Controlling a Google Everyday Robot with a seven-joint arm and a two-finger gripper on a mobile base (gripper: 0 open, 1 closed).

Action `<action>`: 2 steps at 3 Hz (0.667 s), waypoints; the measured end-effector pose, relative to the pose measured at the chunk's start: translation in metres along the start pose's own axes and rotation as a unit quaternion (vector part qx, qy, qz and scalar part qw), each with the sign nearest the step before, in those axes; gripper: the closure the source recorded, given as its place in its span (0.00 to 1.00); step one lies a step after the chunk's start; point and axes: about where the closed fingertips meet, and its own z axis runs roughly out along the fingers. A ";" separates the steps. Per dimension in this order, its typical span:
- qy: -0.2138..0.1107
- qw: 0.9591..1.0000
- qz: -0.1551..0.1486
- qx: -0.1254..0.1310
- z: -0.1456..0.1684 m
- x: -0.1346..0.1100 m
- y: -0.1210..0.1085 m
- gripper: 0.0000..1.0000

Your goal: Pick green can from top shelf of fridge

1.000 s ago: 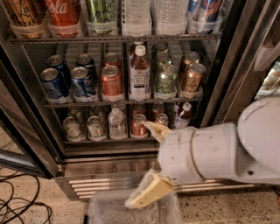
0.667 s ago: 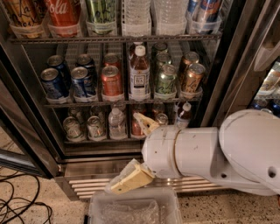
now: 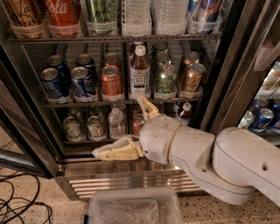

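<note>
The green can (image 3: 101, 11), pale lime with dark scribbly lettering, stands on the top shelf (image 3: 113, 39) of the fridge (image 3: 218, 87), between a red cola can (image 3: 64, 15) and clear water bottles (image 3: 137, 15). Its top is cut off by the frame edge. My gripper (image 3: 118, 127) is low, in front of the bottom rack, far below the green can. It is open and empty: one cream finger (image 3: 114, 152) points left, the other (image 3: 147, 108) points up. My white arm (image 3: 210, 162) comes in from the lower right.
The middle rack holds blue cans (image 3: 52, 83), a red can (image 3: 112, 82), a tea bottle (image 3: 139, 74), darker green cans (image 3: 166, 81) and copper cans (image 3: 192, 78). A clear plastic bin (image 3: 133, 209) sits below. Cables (image 3: 17, 201) lie on the floor at left. Another cooler (image 3: 267, 109) stands at right.
My arm has swung left and risen. The gripper now sits higher, in front of the bottom rack, with its fingers still spread wide.
</note>
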 end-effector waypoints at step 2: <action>-0.045 0.999 0.005 0.028 0.010 -0.031 -0.012 0.00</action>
